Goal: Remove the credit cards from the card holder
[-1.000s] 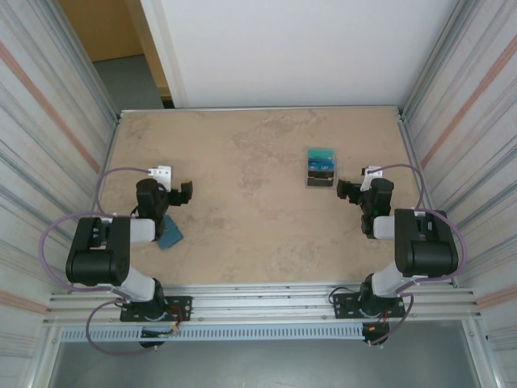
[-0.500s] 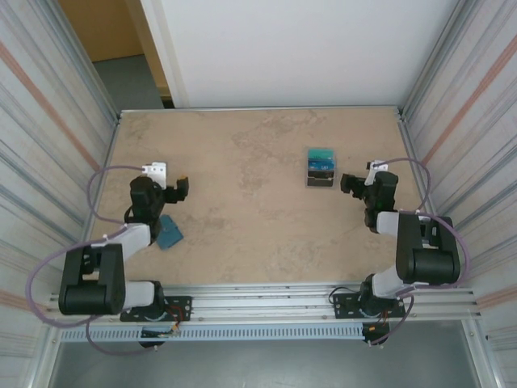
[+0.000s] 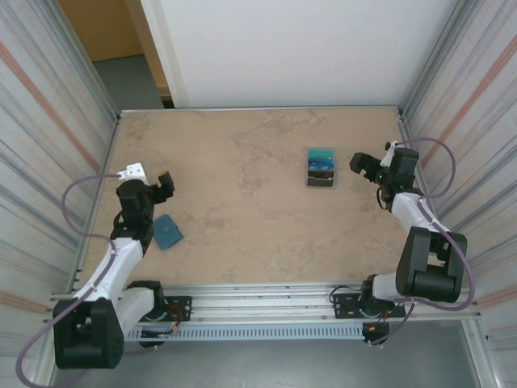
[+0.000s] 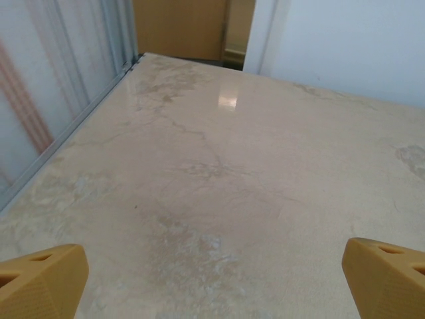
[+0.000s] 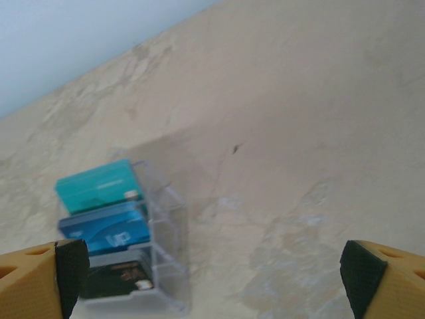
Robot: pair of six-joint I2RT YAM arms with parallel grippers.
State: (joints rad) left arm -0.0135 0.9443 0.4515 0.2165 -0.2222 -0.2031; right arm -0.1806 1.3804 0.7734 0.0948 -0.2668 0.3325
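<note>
1. Clear plastic card holder [image 5: 169,222], stepped in three tiers, stands on the beige marble-look table [image 3: 242,162], right of centre, toward the far edge.
2. One card per tier: teal card [image 5: 96,186] at the back, blue card [image 5: 106,229] in the middle, dark card [image 5: 119,278] in front. All three are seated in their slots, none out.
3. Right gripper [image 3: 362,166]: jaws spread wide, gripping nothing. In the top view it sits just right of the card holder, near but apart, with a strip of table between them.
4. Right wrist view: the card holder lies low on the left side of the gap. The black pad of the left-of-frame fingertip [image 5: 36,282] overlaps the holder's lower corner in the picture. The rest of the gap is bare table.
5. Left gripper [image 3: 161,186]: jaws spread wide, holding nothing. The left wrist view has two yellow fingertips [image 4: 40,282] at the bottom corners, with bare table between them.
6. Left gripper is at the table's left side, well apart from the card holder.
7. Flat teal-blue rectangle [image 3: 168,232] lies on the table beside the left arm, nearer the bases than the left gripper, clear of the jaws. Card or wallet, cannot tell.
</note>
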